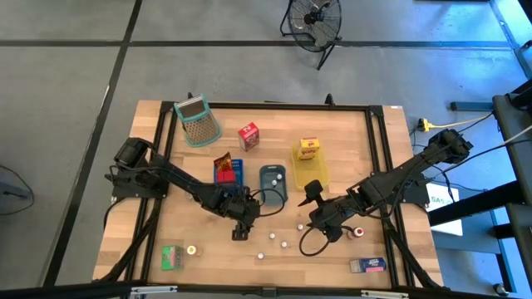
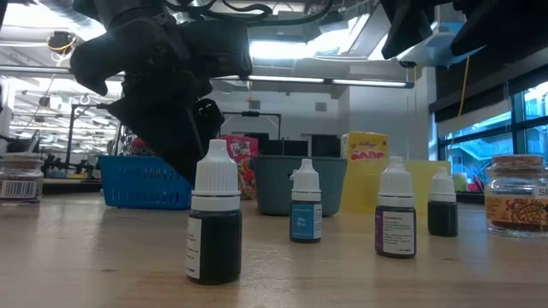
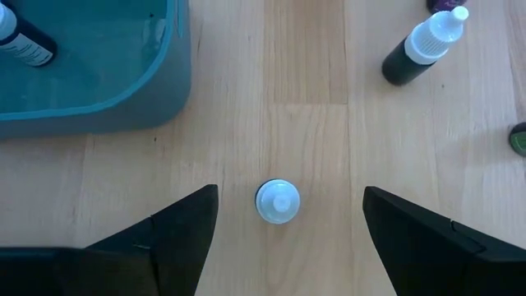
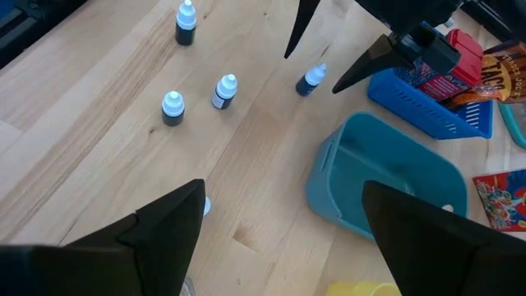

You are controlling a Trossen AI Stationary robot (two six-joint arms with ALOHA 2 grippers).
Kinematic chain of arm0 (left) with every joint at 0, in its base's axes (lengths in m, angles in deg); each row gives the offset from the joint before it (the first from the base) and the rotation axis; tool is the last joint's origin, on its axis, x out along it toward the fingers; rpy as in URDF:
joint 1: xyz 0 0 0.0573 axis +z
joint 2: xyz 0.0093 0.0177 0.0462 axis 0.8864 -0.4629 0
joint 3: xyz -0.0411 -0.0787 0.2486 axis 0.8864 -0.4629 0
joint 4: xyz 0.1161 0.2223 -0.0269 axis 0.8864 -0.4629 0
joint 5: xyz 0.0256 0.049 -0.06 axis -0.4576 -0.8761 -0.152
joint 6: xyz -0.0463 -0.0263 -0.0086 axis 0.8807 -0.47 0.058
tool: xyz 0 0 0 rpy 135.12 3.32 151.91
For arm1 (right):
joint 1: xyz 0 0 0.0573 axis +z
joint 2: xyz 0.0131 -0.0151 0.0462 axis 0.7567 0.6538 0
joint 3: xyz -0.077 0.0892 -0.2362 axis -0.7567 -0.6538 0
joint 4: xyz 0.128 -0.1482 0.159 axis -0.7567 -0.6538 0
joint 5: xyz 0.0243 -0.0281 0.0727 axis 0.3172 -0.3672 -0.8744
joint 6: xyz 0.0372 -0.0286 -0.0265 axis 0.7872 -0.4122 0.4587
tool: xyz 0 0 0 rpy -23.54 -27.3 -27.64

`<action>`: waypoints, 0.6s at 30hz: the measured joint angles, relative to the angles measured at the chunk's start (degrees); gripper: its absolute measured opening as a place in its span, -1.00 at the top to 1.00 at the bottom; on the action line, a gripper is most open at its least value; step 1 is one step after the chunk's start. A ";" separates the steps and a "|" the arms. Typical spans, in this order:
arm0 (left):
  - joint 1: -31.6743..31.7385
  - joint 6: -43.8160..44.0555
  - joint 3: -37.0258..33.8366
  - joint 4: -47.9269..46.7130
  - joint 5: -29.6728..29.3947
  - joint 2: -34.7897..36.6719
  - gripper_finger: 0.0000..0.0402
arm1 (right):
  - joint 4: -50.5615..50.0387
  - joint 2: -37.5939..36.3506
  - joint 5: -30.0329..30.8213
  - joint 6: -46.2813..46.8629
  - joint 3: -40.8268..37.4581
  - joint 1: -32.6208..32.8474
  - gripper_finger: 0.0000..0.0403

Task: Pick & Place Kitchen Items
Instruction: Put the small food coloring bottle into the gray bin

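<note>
Wooden surface (image 1: 166,224) carries small white-capped dropper bottles near its middle front; one bottle (image 3: 278,201) stands upright directly between the spread fingers of the left pincer (image 1: 239,232). Right pincer (image 1: 326,234) hovers released nearby, beside the grey-blue tray (image 1: 273,184).

Floor: I see grey concrete (image 1: 66,75) with dark seams | fan (image 1: 314,18) standing beyond the table | ceiling strip lights (image 2: 342,81) | windows (image 2: 479,137) at right.
</note>
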 joint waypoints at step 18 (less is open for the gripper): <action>-0.06 0.32 0.00 0.39 0.33 0.00 -0.49 | 0.00 0.00 -2.10 0.46 0.00 0.00 -0.65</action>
